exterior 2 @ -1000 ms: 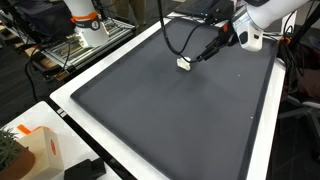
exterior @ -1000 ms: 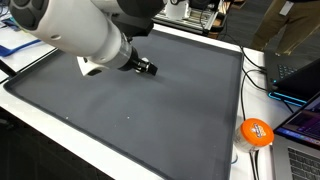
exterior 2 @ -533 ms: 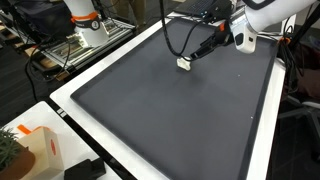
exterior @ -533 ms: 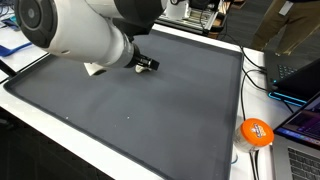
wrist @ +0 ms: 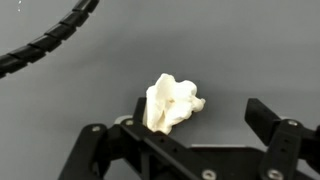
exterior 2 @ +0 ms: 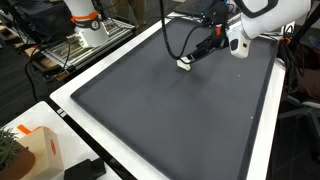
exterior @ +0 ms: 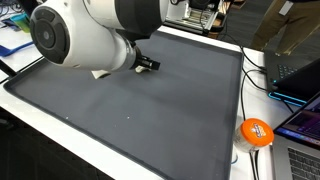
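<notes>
Big dark grey mat (exterior 2: 150, 110) hadn't moved. Over the last second the white Panda arm (exterior: 80, 35) shifted slightly, keeping the black Robotiq gripper (exterior 2: 194, 57) near the small crumpled white paper lump (wrist: 172, 103) on the mat's far half. Jaws stood wide apart, gripping nothing, with the lump between them and close to one finger, possibly touching. Its long axis ran roughly up-down in wrist view, across the jaw line, with a small lobe pointing right.
</notes>
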Tool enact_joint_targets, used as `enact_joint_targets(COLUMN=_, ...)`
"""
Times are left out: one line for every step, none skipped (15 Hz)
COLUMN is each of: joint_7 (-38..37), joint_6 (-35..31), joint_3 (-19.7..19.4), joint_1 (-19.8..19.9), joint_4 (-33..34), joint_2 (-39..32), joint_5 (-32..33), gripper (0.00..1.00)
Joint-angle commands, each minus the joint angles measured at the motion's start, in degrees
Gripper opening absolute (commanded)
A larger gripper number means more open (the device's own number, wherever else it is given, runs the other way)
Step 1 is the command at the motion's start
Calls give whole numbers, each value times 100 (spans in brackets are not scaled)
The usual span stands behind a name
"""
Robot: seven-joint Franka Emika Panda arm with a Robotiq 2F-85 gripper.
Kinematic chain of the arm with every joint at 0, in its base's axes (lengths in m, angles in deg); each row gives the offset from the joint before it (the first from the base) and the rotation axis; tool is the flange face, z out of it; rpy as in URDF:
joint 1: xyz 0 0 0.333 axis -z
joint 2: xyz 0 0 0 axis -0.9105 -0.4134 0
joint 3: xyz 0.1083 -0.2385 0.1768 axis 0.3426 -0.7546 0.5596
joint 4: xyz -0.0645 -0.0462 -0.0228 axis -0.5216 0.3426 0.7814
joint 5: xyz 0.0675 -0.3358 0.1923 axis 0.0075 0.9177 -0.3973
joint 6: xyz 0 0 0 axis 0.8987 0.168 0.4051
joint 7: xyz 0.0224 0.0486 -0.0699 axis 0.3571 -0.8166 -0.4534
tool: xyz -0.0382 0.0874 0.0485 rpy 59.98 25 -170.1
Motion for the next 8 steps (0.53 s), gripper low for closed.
enact_joint_targets(joint_7=-23, joint_6=53, joint_3=-24, joint_1=-2, joint_4=215, joint_2=0, joint_5=24, gripper=100)
enact_joint_targets(joint_7=-27, joint_6=-98, joint_3=-16, joint_1=17, joint_4=156, joint_2=98, joint_5=3, gripper=100)
enact_joint_targets(joint_7=-23, joint_6=-241, joint_3=-4, joint_1=37, joint_4=107, joint_2=189, joint_5=-20, gripper=100)
enact_joint_targets(joint_7=-34, joint_6=-354, joint_3=-2, joint_1=54, joint_4=40, joint_2=292, joint_5=-32, gripper=100)
enact_joint_targets(joint_7=-35, joint_6=-465, joint_3=-17, joint_1=53, joint_4=-27, joint_2=397, joint_5=-12, gripper=100)
enact_joint_targets(joint_7=-34, joint_6=-560, joint_3=-7, joint_1=67, joint_4=-95, joint_2=496, joint_5=-27, gripper=100)
enact_joint_targets(joint_7=-41, joint_6=-638, joint_3=0, joint_1=79, joint_4=-177, joint_2=603, joint_5=-39, gripper=100)
enact_joint_targets(joint_7=-53, joint_6=-755, joint_3=0, joint_1=89, joint_4=-271, joint_2=718, joint_5=-46, gripper=100)
